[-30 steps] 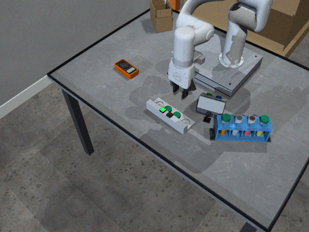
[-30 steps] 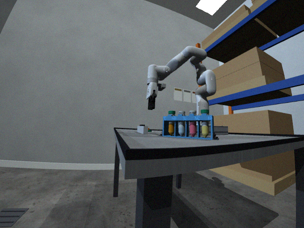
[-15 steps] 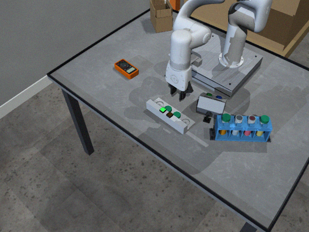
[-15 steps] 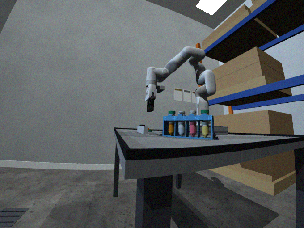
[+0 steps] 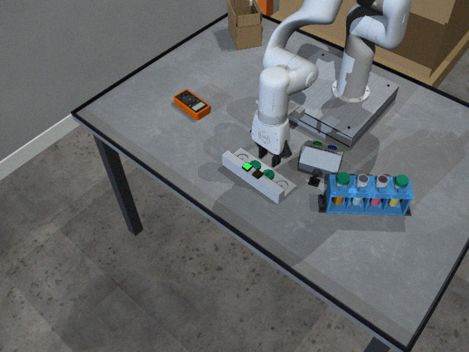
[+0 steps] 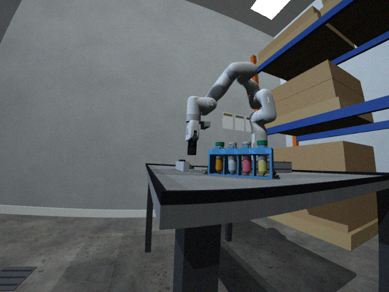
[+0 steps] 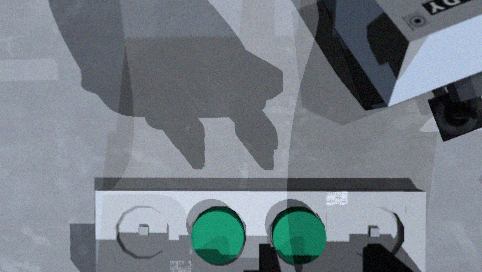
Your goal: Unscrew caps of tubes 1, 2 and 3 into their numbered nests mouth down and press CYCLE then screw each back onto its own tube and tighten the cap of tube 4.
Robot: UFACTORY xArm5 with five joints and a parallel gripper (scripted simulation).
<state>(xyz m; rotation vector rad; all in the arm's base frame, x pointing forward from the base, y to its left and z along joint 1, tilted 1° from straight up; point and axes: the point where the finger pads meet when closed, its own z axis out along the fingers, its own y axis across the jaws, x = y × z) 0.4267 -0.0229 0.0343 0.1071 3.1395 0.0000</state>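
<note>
The white cap tray (image 5: 273, 191) (image 7: 260, 200) holds two green caps (image 5: 255, 164) (image 5: 268, 173) in its two middle nests; in the wrist view the caps (image 7: 218, 236) (image 7: 298, 236) lie flat. The outer nests (image 7: 142, 231) (image 7: 375, 231) are empty. The tray's green lamp (image 5: 246, 167) is lit and the lamp beside it (image 5: 257, 174) is dark. My gripper (image 5: 272, 157) (image 6: 191, 150) hangs just above the tray's far edge, partly open and empty. In the blue rack (image 5: 367, 207) (image 6: 239, 150), the end tubes (image 5: 343, 178) (image 5: 401, 179) wear green caps. The middle tubes (image 5: 363, 179) (image 5: 382, 179) are uncapped.
The key housing (image 5: 321, 158) (image 7: 430, 55) with green and blue keys stands between tray and rack. An orange multimeter (image 5: 191, 104) lies at the left, a cardboard box (image 5: 245, 22) at the back. The arm's base plate (image 5: 344, 105) is behind the housing.
</note>
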